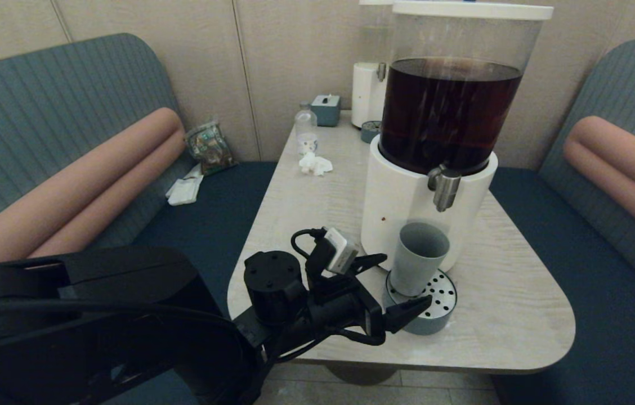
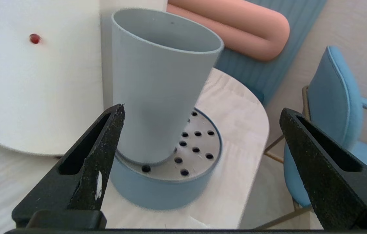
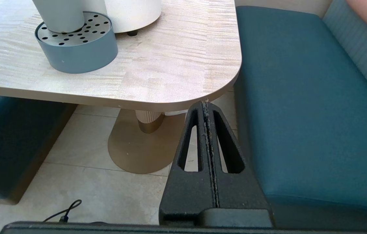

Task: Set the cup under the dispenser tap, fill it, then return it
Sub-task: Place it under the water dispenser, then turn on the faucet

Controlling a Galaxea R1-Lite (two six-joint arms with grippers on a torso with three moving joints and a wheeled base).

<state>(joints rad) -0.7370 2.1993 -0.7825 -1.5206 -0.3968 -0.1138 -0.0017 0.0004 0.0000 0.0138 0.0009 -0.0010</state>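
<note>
The grey-blue cup (image 1: 419, 256) stands upright on a round perforated drip tray (image 1: 446, 308), right below the steel dispenser tap (image 1: 444, 188) of the big white-based dispenser with dark brown liquid. I see no liquid inside the cup. My left gripper (image 1: 406, 280) is open at the cup's left, low beside the tray. In the left wrist view the cup (image 2: 157, 91) rises just beyond the left gripper (image 2: 202, 110), close to one fingertip (image 2: 115, 130) and not held. My right gripper (image 3: 205, 104) is shut on nothing, parked below the table's near right corner.
At the table's far end stand a smaller white dispenser (image 1: 368, 93), a clear bottle (image 1: 306, 129), a tissue box (image 1: 326, 109), a crumpled tissue (image 1: 314, 164) and a second small tray (image 1: 370, 130). Teal benches flank the table (image 1: 509, 304). A blue chair (image 2: 333, 113) stands beyond its rounded edge.
</note>
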